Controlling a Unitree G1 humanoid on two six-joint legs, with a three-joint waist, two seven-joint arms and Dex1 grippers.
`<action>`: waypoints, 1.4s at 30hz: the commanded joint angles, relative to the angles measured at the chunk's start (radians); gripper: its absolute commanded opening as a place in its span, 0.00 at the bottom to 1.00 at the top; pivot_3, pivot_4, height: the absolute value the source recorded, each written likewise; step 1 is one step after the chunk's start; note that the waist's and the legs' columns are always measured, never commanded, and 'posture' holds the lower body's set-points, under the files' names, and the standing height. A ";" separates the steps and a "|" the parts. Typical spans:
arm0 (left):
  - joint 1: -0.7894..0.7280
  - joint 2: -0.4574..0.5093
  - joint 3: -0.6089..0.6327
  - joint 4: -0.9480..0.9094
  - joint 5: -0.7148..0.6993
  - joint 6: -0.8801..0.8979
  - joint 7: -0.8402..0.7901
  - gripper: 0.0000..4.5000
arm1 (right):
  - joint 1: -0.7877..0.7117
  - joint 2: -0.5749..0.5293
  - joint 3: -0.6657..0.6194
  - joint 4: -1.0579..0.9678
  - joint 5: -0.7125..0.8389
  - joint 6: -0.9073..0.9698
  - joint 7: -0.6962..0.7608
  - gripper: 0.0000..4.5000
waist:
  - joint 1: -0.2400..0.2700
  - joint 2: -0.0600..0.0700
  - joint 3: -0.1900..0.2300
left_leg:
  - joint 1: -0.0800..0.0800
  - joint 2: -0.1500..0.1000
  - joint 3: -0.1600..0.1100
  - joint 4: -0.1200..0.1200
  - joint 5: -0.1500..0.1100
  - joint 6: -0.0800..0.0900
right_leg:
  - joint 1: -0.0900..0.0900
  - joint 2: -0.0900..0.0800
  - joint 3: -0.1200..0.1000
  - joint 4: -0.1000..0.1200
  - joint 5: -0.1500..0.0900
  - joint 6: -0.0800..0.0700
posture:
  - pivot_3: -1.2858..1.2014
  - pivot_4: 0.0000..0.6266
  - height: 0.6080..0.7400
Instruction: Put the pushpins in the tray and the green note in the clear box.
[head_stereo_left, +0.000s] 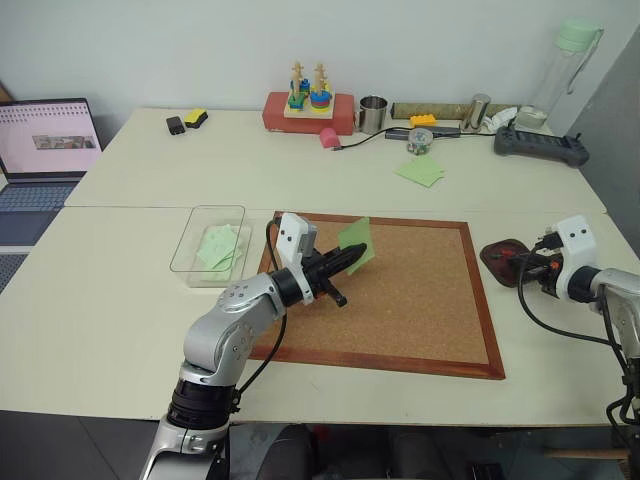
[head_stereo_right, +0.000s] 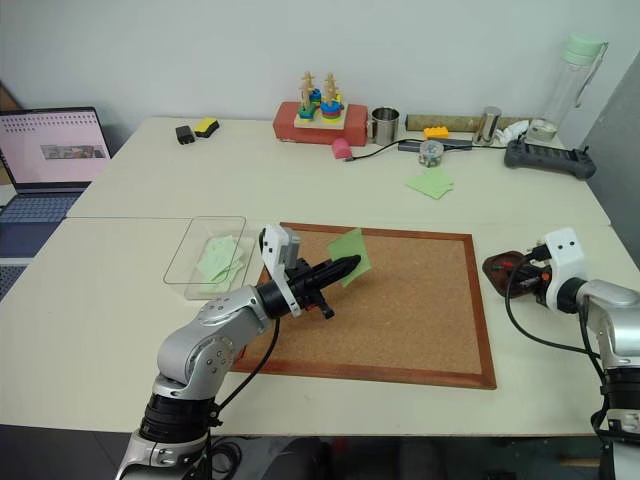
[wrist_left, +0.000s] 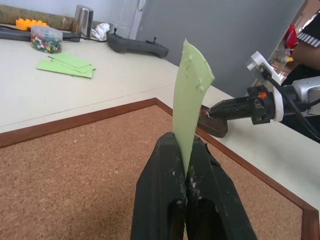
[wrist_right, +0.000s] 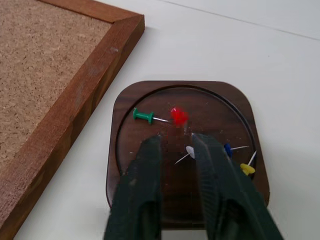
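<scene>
Green note (head_stereo_left: 356, 243) was what your next move turned on: your left gripper (head_stereo_left: 340, 264) had it pinched between closed fingers, the sheet standing up on edge over the cork board (head_stereo_left: 420, 300), its long axis rising from the fingertips. The clear box (head_stereo_left: 208, 243) lay at about nine o'clock from that gripper, just beside the board's left frame, with other green sheets already inside. Your left arm was plainly the nearer one; the fingers pointed toward three o'clock, away from the box, so I judged you would have to swing the note back across the frame before letting go.

Your right gripper (wrist_right: 176, 147) hung over the tray (wrist_right: 150, 90) with its jaws a little apart and nothing between them. The tray sat just off the board's right edge, well apart from the box. Pushpins lay in it: a green one (wrist_right: 143, 116), a red one (wrist_right: 178, 115), a white one (wrist_right: 189, 152), a blue one (wrist_right: 228, 148) and a yellow one (wrist_right: 246, 168). That half looked done.
</scene>
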 joint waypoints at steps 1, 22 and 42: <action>0.001 0.008 -0.002 -0.033 0.003 -0.021 -0.011 0.00 | -0.023 -0.016 -0.030 -0.017 0.002 -0.021 0.003 0.44 | 0.000 0.000 0.000 | 0.000 0.000 0.000 0.000 0.000 0.000 | 0.000 0.000 0.000 0.000 0.000 0.000 | 0.52 0.24 1.00; -0.027 0.335 0.328 0.028 0.188 -0.036 0.227 0.00 | -0.237 0.007 0.103 -0.492 0.254 -0.097 0.338 0.60 | -0.022 -0.003 0.002 | 0.000 0.002 -0.005 0.000 -0.002 0.003 | 0.000 0.002 -0.002 0.001 0.001 0.000 | 0.52 0.24 1.00; 0.028 0.288 0.361 0.022 0.233 0.099 0.367 0.28 | -0.238 0.053 0.182 -0.446 0.207 -0.151 0.359 0.62 | 0.002 -0.005 0.003 | -0.004 0.001 -0.006 0.000 0.000 -0.001 | -0.004 -0.002 -0.002 0.000 0.001 -0.001 | 0.52 0.24 1.00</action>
